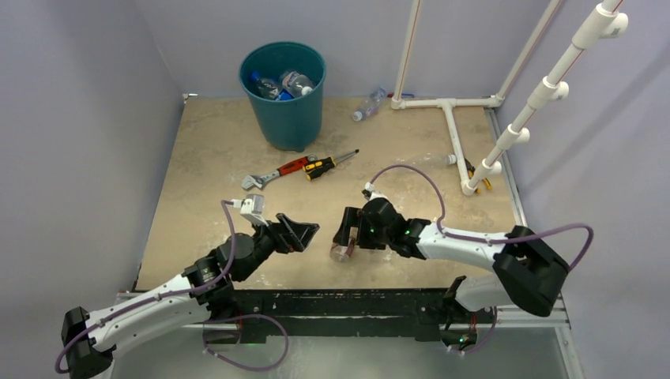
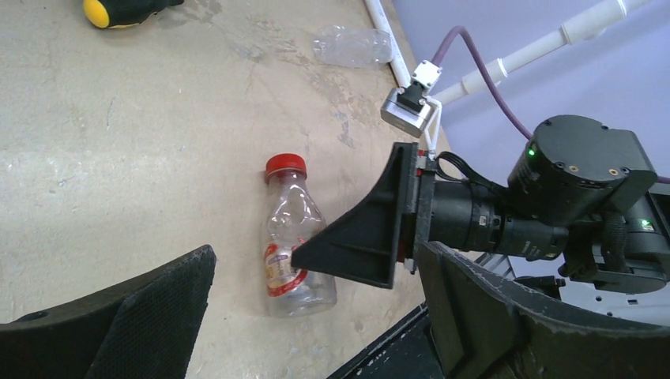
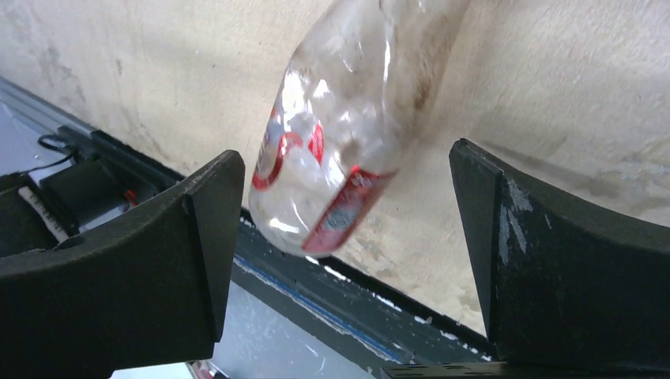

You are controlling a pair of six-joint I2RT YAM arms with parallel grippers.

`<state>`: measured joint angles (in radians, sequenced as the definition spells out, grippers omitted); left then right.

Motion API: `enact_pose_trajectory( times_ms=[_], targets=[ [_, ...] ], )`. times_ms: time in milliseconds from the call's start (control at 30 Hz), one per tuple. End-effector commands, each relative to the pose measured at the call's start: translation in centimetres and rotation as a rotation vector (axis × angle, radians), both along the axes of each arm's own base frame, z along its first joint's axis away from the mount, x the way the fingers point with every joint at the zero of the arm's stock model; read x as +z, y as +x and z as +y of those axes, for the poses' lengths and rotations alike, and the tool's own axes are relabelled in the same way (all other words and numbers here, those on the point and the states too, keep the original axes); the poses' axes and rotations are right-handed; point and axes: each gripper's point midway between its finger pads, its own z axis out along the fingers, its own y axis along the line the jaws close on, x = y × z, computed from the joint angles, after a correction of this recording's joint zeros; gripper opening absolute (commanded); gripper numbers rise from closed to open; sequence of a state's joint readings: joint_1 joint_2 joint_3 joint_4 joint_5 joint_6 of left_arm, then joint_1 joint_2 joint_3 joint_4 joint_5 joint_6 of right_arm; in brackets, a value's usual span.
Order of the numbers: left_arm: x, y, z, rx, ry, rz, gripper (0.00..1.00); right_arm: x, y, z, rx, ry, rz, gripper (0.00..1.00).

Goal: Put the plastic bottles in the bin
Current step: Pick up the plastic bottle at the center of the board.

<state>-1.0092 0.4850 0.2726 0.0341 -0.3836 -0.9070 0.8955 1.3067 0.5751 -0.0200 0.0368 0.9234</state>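
1. While both my arms are reaching over the near part of the table (image 1: pixel 197 166), I am holding my right gripper (image 3: pixel 345 185) spread wide. Its fingers (image 3: pixel 158 260) are standing either side of the red-capped bottle (image 3: pixel 348 134) and touching it on neither side.
2. The red-capped bottle is lying on its side on the table, its labelled lower half sitting in the gap between those fingers. The cap is falling outside the right wrist view; the left wrist view is showing it pointing away from the table's near edge.
3. I am holding my left gripper (image 1: pixel 304 234) spread as well, gripping nothing. It is hovering just left of the right gripper, and the red-capped bottle is lying ahead of it, with one right finger crossing over the label.
4. The bin (image 1: pixel 283 118) is standing upright well beyond my left gripper, toward the far edge, and blue-labelled bottles (image 1: pixel 296 81) are resting inside it.
5. A clear bottle (image 1: pixel 369 103) is lying far beyond my right gripper, near the white pipe frame (image 1: pixel 450 126). A second clear bottle (image 2: pixel 351 46) is lying ahead and to the right of the right gripper, just beside the same frame.
6. The wrench (image 1: pixel 272 175) and the screwdriver (image 1: pixel 328 164) are lying close together between my grippers and the bin.
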Motion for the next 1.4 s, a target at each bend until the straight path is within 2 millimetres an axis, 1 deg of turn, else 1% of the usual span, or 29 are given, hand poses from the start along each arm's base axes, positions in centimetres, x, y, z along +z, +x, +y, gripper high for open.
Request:
enact_pose_trajectory(
  times_ms=[0, 167, 233, 267, 400, 467, 533, 567, 633, 733, 800, 867, 933, 967, 1067, 1133, 1200, 1267, 1300, 1333, 1367],
  targets=[
    [-0.6, -0.1, 0.7, 0.023, 0.013, 0.024, 0.99, 0.1, 1.9, 1.3, -0.062, -0.01, -0.005, 0.98],
    [-0.4, -0.4, 1.3, 0.029, 0.017, 0.023, 1.0, -2.1, 2.2, 1.4, -0.082, -0.062, 0.03, 0.94],
    [-0.2, -0.4, 1.7, 0.037, 0.018, 0.019, 0.99, -2.6, 2.1, 1.2, -0.085, -0.076, 0.034, 0.9],
    [-0.1, -0.5, 1.9, 0.04, 0.018, 0.017, 0.99, -2.4, 2.3, 1.5, -0.083, -0.061, 0.019, 0.87],
    [0.7, -0.5, 2.5, 0.056, 0.014, 0.001, 0.99, -1.8, 2.4, 1.4, -0.067, -0.062, -0.014, 0.71],
    [1.0, -0.6, 2.8, 0.057, 0.013, -0.002, 0.98, -2.0, 2.2, 1.4, -0.046, -0.082, -0.02, 0.65],
    [1.1, -0.7, 3.0, 0.059, 0.02, -0.001, 0.98, -2.4, 2.1, 1.6, -0.015, -0.108, -0.021, 0.65],
    [1.1, -0.8, 3.2, 0.061, 0.022, 0.0, 0.98, -3.0, 1.8, 1.4, -0.004, -0.142, -0.009, 0.66],
    [1.3, -0.8, 3.4, 0.067, 0.02, 0.001, 0.97, -3.0, 1.8, 1.5, 0.003, -0.17, -0.026, 0.63],
    [1.5, -0.9, 3.7, 0.072, 0.008, 0.0, 0.97, -2.7, 1.9, 1.7, 0.007, -0.172, -0.045, 0.5],
    [1.8, -1.0, 3.9, 0.076, 0.006, 0.001, 0.97, -1.5, 2.4, 1.8, -0.001, -0.161, -0.075, 0.42],
    [2.2, -1.1, 4.2, 0.081, 0.011, 0.0, 0.96, 1.3, 3.3, 2.3, -0.01, -0.124, -0.141, 0.37],
    [2.8, -1.1, 4.8, 0.097, 0.011, -0.007, 0.96, 5.1, 4.3, 2.8, -0.016, -0.082, -0.212, 0.35],
    [3.3, -1.1, 5.1, 0.104, 0.008, -0.016, 0.96, 7.3, 4.8, 3.3, -0.007, -0.057, -0.259, 0.35],
    [4.9, -1.2, 6.2, 0.129, -0.006, -0.047, 0.96, 15.5, 7.6, 4.3, -0.041, 0.024, -0.463, 0.34],
    [5.7, -1.2, 7.1, 0.154, -0.004, -0.06, 0.96, 21.6, 9.2, 5.1, -0.065, 0.094, -0.614, 0.35],
    [6.3, -1.2, 8.1, 0.185, -0.002, -0.059, 0.96, 27.3, 10.8, 5.4, -0.111, 0.16, -0.761, 0.35],
    [6.8, -1.3, 9.0, 0.21, 0.007, -0.061, 0.96, 32.1, 12.6, 5.3, -0.157, 0.197, -0.886, 0.35],
    [7.0, -1.3, 9.4, 0.222, 0.012, -0.065, 0.96, 34.1, 13.8, 5.3, -0.175, 0.212, -0.931, 0.35],
    [7.2, -1.3, 9.6, 0.229, 0.016, -0.071, 0.96, 35.6, 15.3, 5.3, -0.191, 0.216, -0.963, 0.35],
    [7.4, -1.3, 9.9, 0.234, 0.018, -0.076, 0.96, 38.1, 17.0, 5.2, -0.216, 0.239, -0.995, 0.35]
  ],
)
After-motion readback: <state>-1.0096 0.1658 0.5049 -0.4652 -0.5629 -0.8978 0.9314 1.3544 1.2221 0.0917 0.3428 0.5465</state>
